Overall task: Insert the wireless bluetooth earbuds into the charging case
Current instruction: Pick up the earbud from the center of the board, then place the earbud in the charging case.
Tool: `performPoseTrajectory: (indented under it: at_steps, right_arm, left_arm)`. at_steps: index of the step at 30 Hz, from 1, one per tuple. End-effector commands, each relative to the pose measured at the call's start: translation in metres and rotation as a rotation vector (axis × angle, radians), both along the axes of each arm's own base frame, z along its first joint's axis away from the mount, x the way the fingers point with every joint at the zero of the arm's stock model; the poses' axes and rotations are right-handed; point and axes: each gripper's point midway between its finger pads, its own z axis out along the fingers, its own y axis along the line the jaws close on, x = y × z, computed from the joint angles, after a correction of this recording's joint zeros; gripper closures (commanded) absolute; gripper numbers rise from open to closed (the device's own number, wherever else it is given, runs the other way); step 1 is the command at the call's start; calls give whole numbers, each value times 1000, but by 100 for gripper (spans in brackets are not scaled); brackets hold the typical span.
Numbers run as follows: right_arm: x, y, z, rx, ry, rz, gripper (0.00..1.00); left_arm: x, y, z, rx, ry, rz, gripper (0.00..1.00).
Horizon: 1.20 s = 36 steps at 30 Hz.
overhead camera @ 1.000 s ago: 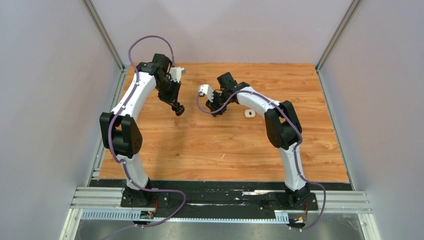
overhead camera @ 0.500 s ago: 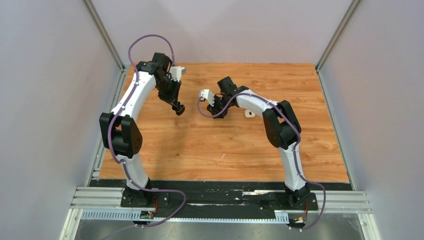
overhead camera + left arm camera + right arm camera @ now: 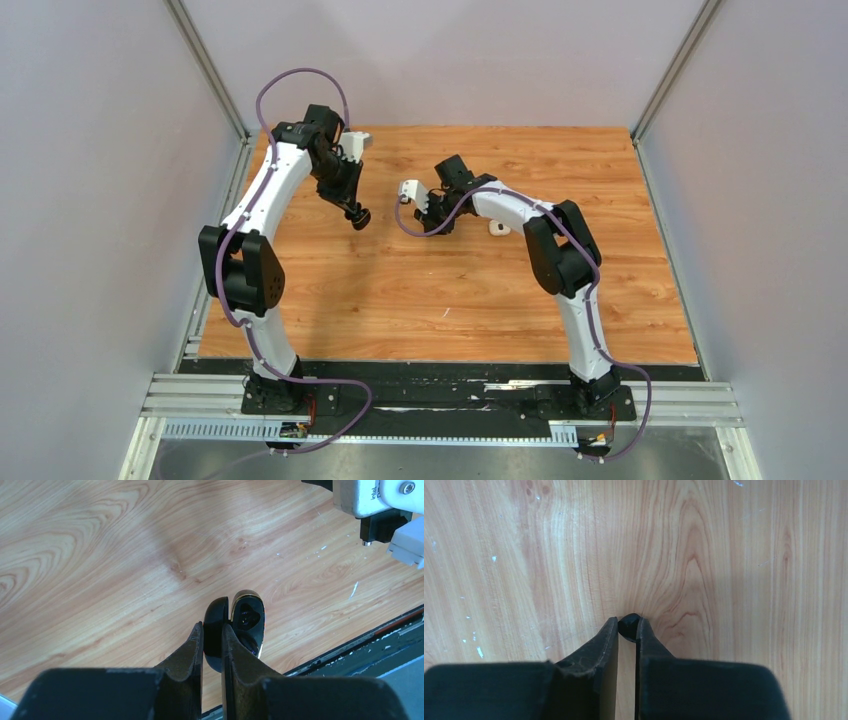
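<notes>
Pinching claw, right: the right claw is down at the wood. Its 2 fingers stand a narrow slit apart with a black earbud caught between the tips.
Black earbud: tiny, dark and rounded. It pokes out just past the fingertips and rests at the surface directly under the right claw, in the back half of the table.
Left claw: the left claw is closed tight, with its 2 fingers clamped on one half of a black case.
Black case: hinged open and held up off the wood. The plain rounded half is pressed between the fingers. The other half stands just beside them, showing a gold rim and dark moulded hollows to the wrist camera. Whether anything sits in those hollows I cannot tell.
Claw to claw: the left claw hangs to the left of the right claw and apart from it, with bare wood between the 2.
White case: the white case lies on the wood, just beside the right forearm on its near side, and the arm partly covers it in the top view.
Table surface: wood-grain board with a few small white flecks.
Arms: 2 white and black arms reach out from the near edge and bend inward toward each other. A purple cable loops along each.
</notes>
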Motion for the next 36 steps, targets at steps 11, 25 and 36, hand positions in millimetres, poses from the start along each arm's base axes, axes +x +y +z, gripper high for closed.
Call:
performPoseTrajectory:
  at_steps: [11, 25, 36]
  right_arm:
    - [-39, 9, 149, 555, 390, 126, 100]
    - [-88, -16, 247, 830, 690, 350, 100]
    - [-98, -8, 233, 814, 612, 367, 100]
  left_arm:
    - [-2, -29, 11, -166, -72, -207, 100]
    - [-26, -87, 9, -547, -237, -722, 100]
    - [-13, -114, 15, -344, -435, -822, 100]
